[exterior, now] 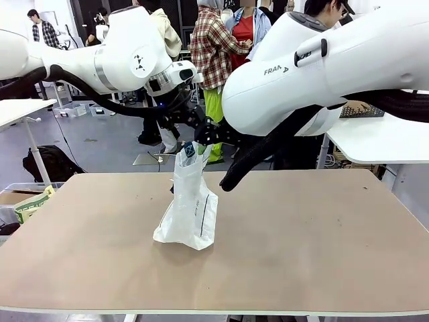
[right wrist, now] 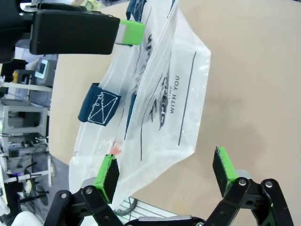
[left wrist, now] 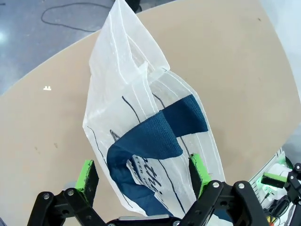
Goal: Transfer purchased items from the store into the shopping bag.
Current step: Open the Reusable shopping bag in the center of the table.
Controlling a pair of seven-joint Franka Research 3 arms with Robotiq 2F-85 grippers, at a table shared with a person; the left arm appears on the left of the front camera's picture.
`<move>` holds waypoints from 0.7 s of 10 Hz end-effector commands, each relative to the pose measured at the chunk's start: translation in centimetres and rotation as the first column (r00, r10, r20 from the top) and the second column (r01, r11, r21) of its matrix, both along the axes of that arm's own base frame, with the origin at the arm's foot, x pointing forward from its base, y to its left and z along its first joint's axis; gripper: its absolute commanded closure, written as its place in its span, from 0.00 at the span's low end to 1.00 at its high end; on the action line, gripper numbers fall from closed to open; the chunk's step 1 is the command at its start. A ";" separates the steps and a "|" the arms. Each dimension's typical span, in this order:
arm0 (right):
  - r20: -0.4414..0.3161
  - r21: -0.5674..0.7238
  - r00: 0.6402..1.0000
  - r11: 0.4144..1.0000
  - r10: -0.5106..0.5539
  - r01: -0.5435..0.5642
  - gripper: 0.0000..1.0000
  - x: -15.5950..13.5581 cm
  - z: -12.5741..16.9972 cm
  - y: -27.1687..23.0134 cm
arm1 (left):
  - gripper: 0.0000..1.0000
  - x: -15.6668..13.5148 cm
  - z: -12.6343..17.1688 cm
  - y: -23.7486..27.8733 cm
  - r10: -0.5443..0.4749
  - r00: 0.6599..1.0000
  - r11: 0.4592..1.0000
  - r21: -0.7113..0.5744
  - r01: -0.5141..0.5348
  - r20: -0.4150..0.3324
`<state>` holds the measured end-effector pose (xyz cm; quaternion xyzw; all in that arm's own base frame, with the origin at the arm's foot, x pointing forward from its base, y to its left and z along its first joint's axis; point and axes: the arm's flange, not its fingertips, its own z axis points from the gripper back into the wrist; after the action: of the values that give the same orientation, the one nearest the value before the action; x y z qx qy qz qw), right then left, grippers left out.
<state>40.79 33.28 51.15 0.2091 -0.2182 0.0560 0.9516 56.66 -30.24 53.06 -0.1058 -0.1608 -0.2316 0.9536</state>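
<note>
The shopping bag (exterior: 187,209) stands upright on the table, whitish and translucent with black lettering. Its navy handle (left wrist: 155,136) droops over the mouth. My left gripper (left wrist: 143,172) is open above the bag's top, and the bag (left wrist: 136,89) hangs between its wide-apart green pads (left wrist: 87,173). My right gripper (right wrist: 166,172) is open too, beside the bag (right wrist: 164,103), whose lower edge lies near one finger (right wrist: 107,176). In the front view both grippers (exterior: 181,124) (exterior: 209,133) meet at the bag's top. The basket and the purchased items are out of view.
The tan table (exterior: 322,241) spreads wide on both sides of the bag. A clear bin (exterior: 20,201) holding a pale green thing stands off the table's left edge. People stand behind the far edge, and a white desk (exterior: 382,141) is at the right.
</note>
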 end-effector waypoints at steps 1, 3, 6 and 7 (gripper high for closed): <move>0.025 -0.020 0.999 1.000 -0.021 0.021 0.11 0.4 0.0 1.3 | 0.00 -0.3 -0.3 0.2 0.021 1.000 1.000 -0.003 -0.021 -0.002; 0.018 -0.019 1.000 1.000 -0.018 0.018 0.51 1.0 -0.1 1.6 | 0.38 -0.3 -0.4 0.2 0.015 1.000 1.000 -0.004 -0.015 -0.008; -0.012 -0.003 1.000 1.000 -0.003 0.003 1.00 1.7 -0.4 2.2 | 0.97 -0.6 -0.5 0.2 0.011 1.000 1.000 -0.017 -0.012 -0.021; -0.018 -0.010 1.000 1.000 -0.004 0.004 1.00 1.9 -0.4 2.4 | 1.00 -0.8 -0.5 0.3 0.013 1.000 1.000 -0.020 -0.013 -0.025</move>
<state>42.27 34.75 50.68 0.2066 -0.2150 0.0627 0.9525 56.44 -30.48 52.78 -0.1096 -0.1567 -0.2316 0.9538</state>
